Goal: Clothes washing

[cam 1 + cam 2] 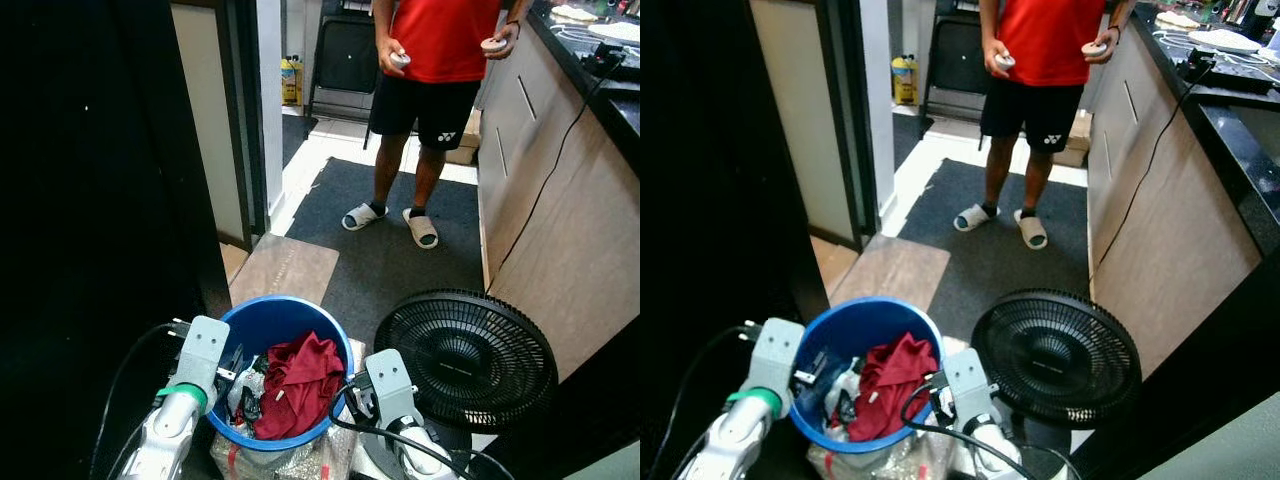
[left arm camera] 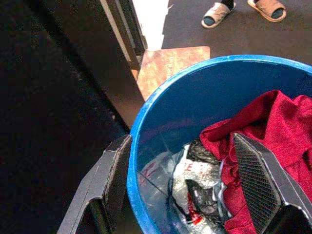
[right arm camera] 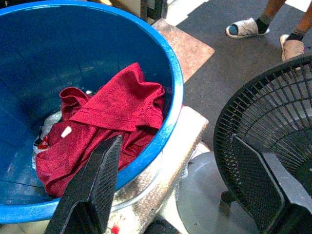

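Red garment in blue bucket; dark mat, fan beside.

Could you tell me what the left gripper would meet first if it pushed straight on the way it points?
Probably the round blue plastic bucket's rim, which its open fingers straddle, then the crumpled red shirt inside.

Both silver arms held low & forward. Left hand fingers spread wide; right hand fingers also wide apart.
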Available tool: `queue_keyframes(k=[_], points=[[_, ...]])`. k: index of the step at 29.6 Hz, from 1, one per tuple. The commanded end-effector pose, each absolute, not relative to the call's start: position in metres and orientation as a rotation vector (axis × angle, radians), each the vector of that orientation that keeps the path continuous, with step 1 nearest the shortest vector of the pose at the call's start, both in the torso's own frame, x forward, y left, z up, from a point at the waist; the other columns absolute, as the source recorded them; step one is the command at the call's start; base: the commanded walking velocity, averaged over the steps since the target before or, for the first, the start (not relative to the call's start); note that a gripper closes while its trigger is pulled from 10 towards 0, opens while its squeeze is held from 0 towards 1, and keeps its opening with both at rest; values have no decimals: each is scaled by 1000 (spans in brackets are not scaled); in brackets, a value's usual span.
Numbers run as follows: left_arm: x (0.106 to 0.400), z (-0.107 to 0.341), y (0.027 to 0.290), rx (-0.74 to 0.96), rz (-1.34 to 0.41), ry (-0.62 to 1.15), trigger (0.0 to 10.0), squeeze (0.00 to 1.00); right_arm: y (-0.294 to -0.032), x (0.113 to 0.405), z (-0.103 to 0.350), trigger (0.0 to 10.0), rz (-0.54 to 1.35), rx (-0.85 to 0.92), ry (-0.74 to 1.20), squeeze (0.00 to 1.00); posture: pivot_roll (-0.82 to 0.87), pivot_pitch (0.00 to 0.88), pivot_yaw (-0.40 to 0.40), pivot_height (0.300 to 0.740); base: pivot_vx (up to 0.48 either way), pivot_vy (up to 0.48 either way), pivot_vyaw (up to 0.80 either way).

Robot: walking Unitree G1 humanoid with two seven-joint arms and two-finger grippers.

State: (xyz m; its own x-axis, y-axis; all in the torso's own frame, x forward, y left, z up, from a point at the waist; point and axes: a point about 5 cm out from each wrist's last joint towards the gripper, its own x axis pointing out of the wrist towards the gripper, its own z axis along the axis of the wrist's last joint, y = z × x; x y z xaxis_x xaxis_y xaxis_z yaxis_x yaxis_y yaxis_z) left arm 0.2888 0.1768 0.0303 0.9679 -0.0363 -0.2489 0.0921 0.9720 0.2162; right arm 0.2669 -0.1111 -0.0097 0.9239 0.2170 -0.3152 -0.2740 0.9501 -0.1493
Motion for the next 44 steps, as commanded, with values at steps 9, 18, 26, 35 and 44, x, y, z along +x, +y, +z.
queue_keyframes(k=[9,18,26,35,44], points=[[289,29,174,201,-61,274,10000,0,-114,263,-13,10000,243,-188,316,0,51,0,20,740,0,0,0],[288,28,174,205,-56,278,10000,0,-113,264,-13,10000,249,-190,314,0,54,0,19,740,0,0,0],[287,27,175,200,-50,291,10000,0,-113,263,-13,10000,249,-189,316,0,56,0,21,740,0,60,0],[287,27,175,202,-50,291,10000,0,-113,263,-14,10000,250,-188,317,0,53,0,21,740,0,408,0],[288,27,172,208,-57,287,10000,0,-115,263,-14,10000,246,-191,318,0,48,0,21,740,0,0,0]])
